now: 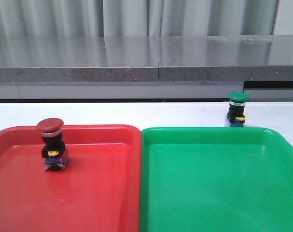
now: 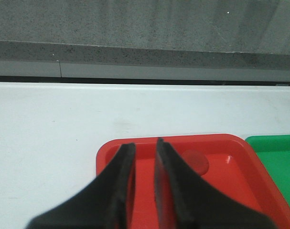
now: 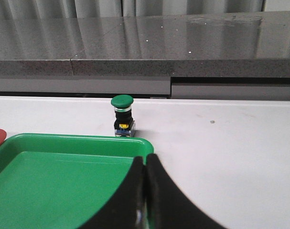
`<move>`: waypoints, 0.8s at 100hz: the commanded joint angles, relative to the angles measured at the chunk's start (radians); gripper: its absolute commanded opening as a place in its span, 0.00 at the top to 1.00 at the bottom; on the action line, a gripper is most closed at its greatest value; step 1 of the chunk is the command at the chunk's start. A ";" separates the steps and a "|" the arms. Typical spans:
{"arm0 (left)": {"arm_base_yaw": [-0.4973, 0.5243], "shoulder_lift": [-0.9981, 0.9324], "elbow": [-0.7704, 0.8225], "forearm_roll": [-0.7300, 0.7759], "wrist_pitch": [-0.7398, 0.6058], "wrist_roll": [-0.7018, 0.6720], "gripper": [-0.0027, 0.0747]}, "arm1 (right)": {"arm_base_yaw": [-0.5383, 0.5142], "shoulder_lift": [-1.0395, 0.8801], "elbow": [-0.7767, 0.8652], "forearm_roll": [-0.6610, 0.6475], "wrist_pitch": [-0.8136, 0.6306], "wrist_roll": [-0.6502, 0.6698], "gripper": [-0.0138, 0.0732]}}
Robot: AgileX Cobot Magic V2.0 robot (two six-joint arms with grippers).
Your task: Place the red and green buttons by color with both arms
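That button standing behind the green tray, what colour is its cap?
Green cap, clearest in the right wrist view.

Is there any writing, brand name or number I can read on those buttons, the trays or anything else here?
None can be read.
Red button: its yellow tab is too small to show any text.
Green button: the same, yellow tab too small and blurred.
Red tray and green tray: plain, no markings visible.
Grippers, left and right: plain black, no label showing.

red tray (image 1: 112,193), green tray (image 1: 209,193), white table (image 1: 136,113)
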 commanded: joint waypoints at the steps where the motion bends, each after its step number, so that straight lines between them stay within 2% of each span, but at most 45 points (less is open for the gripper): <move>1: 0.003 0.001 -0.026 0.003 -0.092 -0.011 0.99 | -0.004 -0.018 -0.014 -0.008 -0.086 -0.003 0.92; 58: 0.003 0.001 -0.026 0.003 -0.093 -0.011 0.99 | -0.004 -0.018 -0.014 -0.008 -0.086 -0.003 0.92; 80: 0.003 0.001 -0.026 0.023 -0.167 0.003 0.99 | -0.004 -0.018 -0.014 -0.008 -0.086 -0.003 0.92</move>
